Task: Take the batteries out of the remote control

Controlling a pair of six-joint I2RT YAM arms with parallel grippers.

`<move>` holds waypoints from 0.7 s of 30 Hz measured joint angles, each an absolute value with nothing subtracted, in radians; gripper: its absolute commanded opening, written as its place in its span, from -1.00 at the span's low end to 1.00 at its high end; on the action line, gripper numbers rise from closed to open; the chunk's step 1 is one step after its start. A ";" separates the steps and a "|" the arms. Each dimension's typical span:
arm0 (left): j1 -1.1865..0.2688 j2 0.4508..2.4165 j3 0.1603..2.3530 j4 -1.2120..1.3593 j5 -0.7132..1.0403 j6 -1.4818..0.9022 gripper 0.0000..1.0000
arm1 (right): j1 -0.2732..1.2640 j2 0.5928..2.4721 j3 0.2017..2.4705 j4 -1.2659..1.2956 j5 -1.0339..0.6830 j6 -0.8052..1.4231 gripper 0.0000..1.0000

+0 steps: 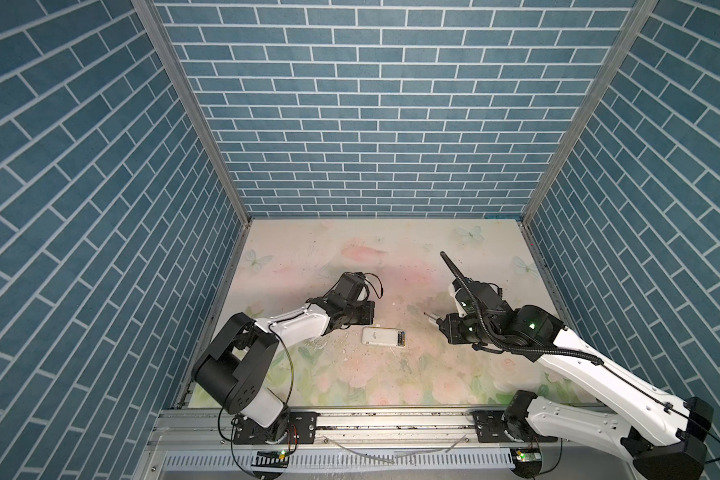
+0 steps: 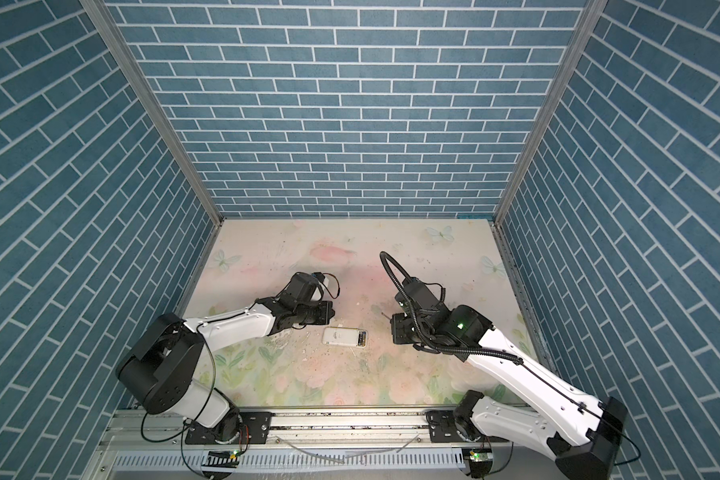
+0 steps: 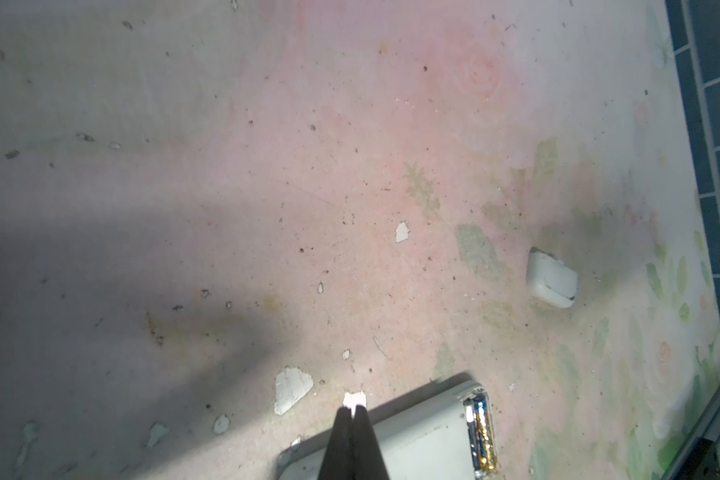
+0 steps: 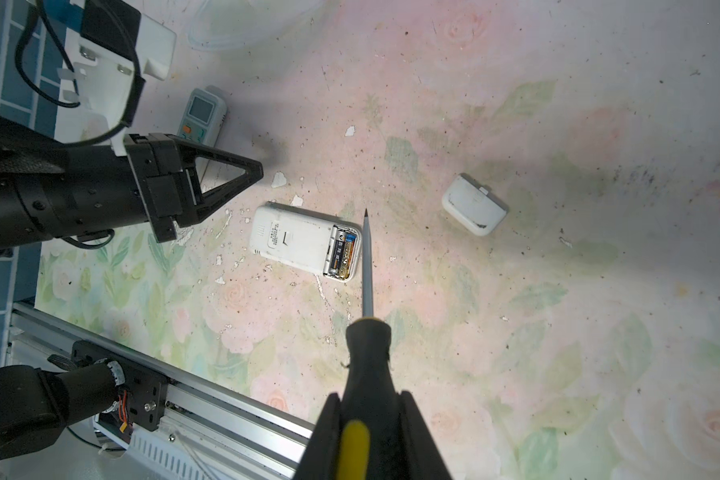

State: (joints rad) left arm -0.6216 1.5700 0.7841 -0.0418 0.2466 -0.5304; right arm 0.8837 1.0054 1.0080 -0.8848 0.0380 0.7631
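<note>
In both top views the white plastic remote control (image 1: 379, 336) is lying flat between the arms, with its open bay toward the right arm. In the left wrist view the left gripper (image 3: 352, 409) is hovering clenched on nothing near the plain end. In the right wrist view the right gripper (image 4: 368, 401) is clamping a screwdriver (image 4: 366, 257), and the steel shaft is running alongside the cylindrical batteries (image 4: 344, 251), which are sitting crosswise in the bay.

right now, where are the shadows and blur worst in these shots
Left wrist view: a broad dark shadow covers the table beside the shut left hand, itself soft. Right wrist view: the screwdriver handle near the lens is blurred, the open remote sharp.
</note>
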 measured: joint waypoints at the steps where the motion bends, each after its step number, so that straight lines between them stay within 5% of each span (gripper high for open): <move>1: -0.625 1.576 0.783 -0.042 0.247 -0.528 -1.00 | 0.884 1.005 1.008 -0.892 0.038 0.765 -1.00; 21: -0.672 1.608 0.715 0.014 0.199 -0.521 -1.00 | 0.886 1.046 1.008 -0.915 0.030 0.814 -1.00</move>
